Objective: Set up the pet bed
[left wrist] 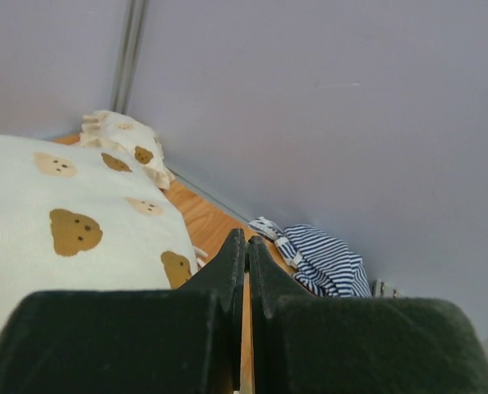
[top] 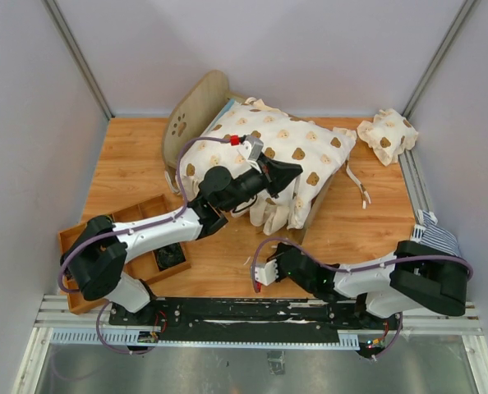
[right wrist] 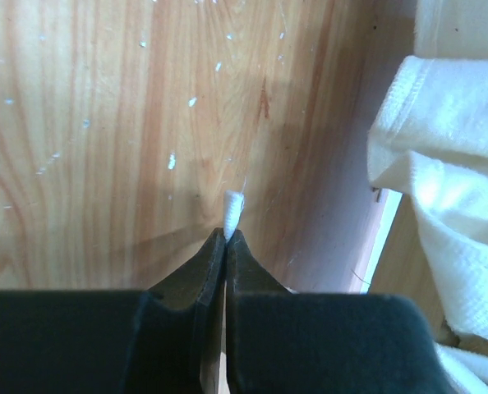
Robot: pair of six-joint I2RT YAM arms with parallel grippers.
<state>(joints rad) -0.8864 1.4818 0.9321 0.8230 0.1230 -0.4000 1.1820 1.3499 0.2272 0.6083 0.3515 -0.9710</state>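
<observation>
**Clerk:** Start nearest the bases.

**Inspector:** The right pincer (right wrist: 226, 238) is low over the bench (right wrist: 104, 123), its jaws shut tight. A small white scrap (right wrist: 233, 203) sits right at the tips. I cannot tell whether it is nipped or merely lies just ahead.

**Clerk:** The left?

**Inspector:** The left pincer (left wrist: 246, 246) is further out, with its jaws together and nothing between them. It is poised over the cream bear-print cover (top: 293, 148).

**Clerk:** And the pet bed?

**Inspector:** The pet bed (top: 193, 107) stands mid-bench toward the far wall, with the cover heaped on it. Only the arched headboard with its paw cutout (top: 180, 125) shows plainly.

**Clerk:** Handling?

**Inspector:** In my judgement it is thin plywood, light and stiff, and likely to slide if nudged. It is best taken by the headboard's top edge or a side rail. A grip through the cover would not do, as the cloth is soft and would slip.

**Clerk:** Anything unresolved?

**Inspector:** The footboard and rails are mostly hidden beneath the cover. A pale blue sliver beside the headboard may be the mattress, but that is not certain. A striped cloth (top: 437, 231) at the right edge is partly hidden by the right arm. A small pillow (top: 388, 135) lies in the far right corner, apart from the bed.
</observation>
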